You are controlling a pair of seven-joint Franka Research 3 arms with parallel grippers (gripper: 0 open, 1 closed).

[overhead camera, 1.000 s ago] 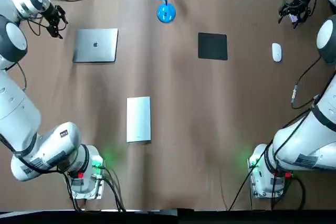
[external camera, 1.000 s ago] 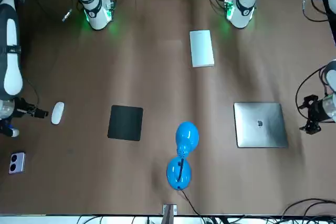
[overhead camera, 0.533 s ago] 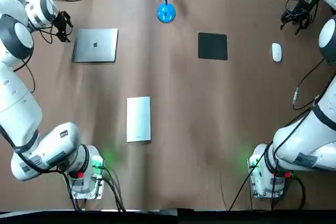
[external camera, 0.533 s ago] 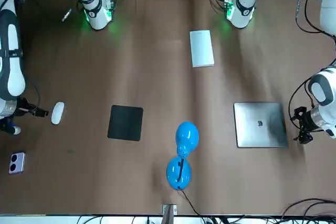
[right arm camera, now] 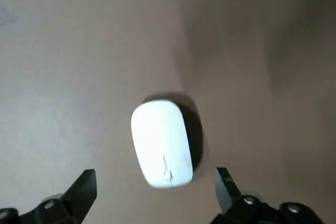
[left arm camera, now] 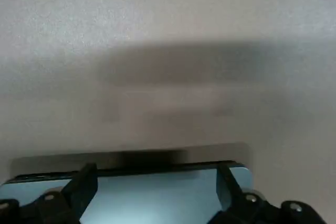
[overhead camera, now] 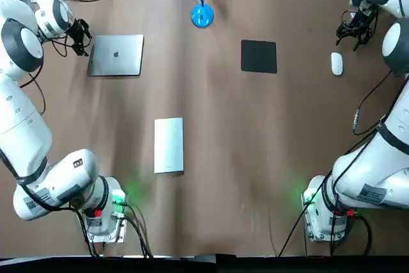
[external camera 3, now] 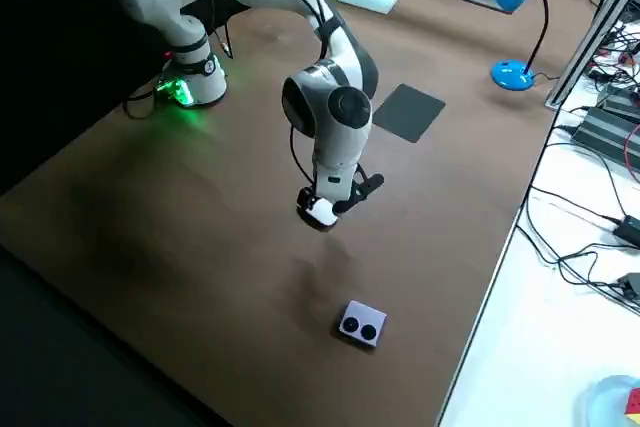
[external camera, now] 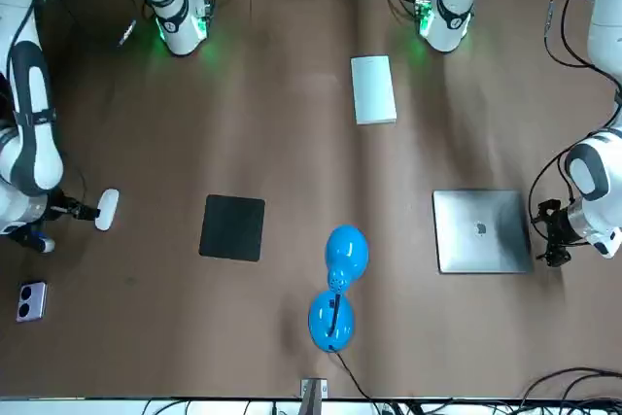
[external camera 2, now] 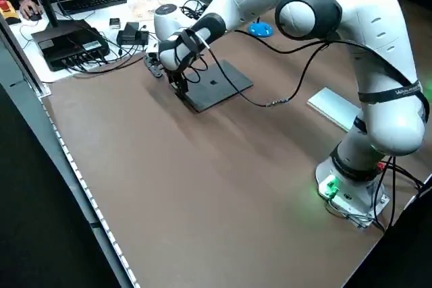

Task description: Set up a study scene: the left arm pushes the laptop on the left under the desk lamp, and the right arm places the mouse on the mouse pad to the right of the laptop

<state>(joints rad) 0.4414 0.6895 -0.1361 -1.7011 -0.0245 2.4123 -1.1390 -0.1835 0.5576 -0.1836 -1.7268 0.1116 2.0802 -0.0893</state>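
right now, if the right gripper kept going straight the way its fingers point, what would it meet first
Most likely the mouse. In the right wrist view it lies between the right gripper's open fingers, with bare table around it. How far above it the fingers are is unclear.

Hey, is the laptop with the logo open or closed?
Shut. The laptop lies flat on the table, lid down with the logo facing up; no screen or keyboard shows.

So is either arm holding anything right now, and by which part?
Nothing is held. The right gripper is near the mouse with jaws open, not closed on it; the left gripper, jaws open, sits by the left edge of the laptop.
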